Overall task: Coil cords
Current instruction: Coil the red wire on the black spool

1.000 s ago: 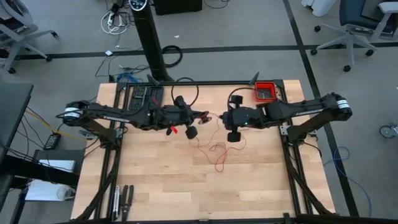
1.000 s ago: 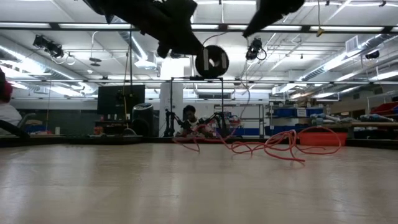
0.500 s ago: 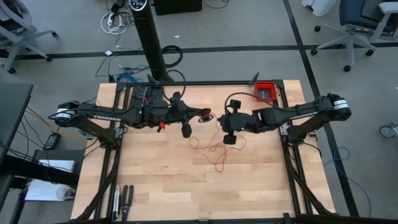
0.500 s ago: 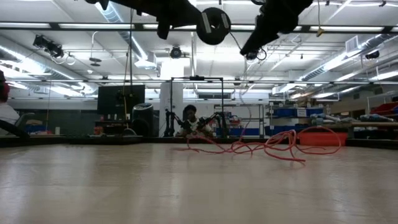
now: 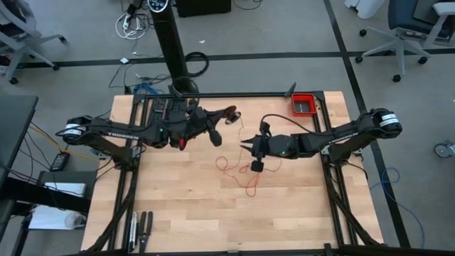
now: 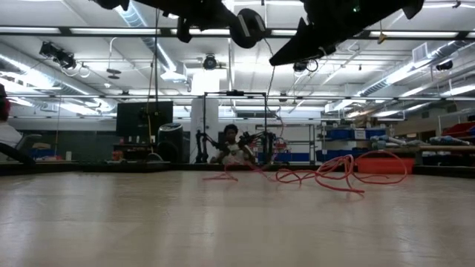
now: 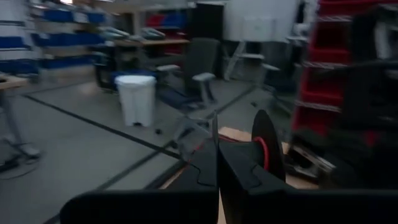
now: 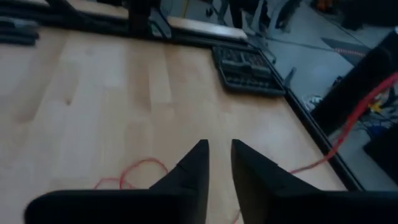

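Observation:
The thin red cord [image 5: 245, 174] lies in loose waves on the table's middle, also seen in the low view [image 6: 334, 174] and in the right wrist view [image 8: 134, 169]. My left gripper [image 5: 229, 114] is high over the far half, pointing level and shut at a small black reel [image 6: 249, 26] with red cord on it. One strand [image 6: 269, 111] hangs from the reel to the table. My right gripper [image 5: 245, 147] slants down over the cord's far end, open with nothing between its fingers [image 8: 193, 158]. My left gripper is shut on the black reel [image 7: 261, 144], which stands on edge right beside its fingertips [image 7: 217, 152]. The fingers themselves hide where they meet it. They come level from the table's left. The reel is lifted clear, and a cord strand hangs below it.
A red bin [image 5: 303, 104] sits at the far right corner. A black tray of parts [image 5: 167, 110] lies at the far left, also seen in the right wrist view [image 8: 245, 62]. Hand tools [image 5: 140, 226] lie at the near left edge. A person [image 6: 231, 144] is in the room beyond.
My left gripper has risen and gone toward the table's far edge with the reel, levelling out. My right gripper has sunk toward the table and the cord, tipping its fingers downward. The cord's far strands have settled lower on the table.

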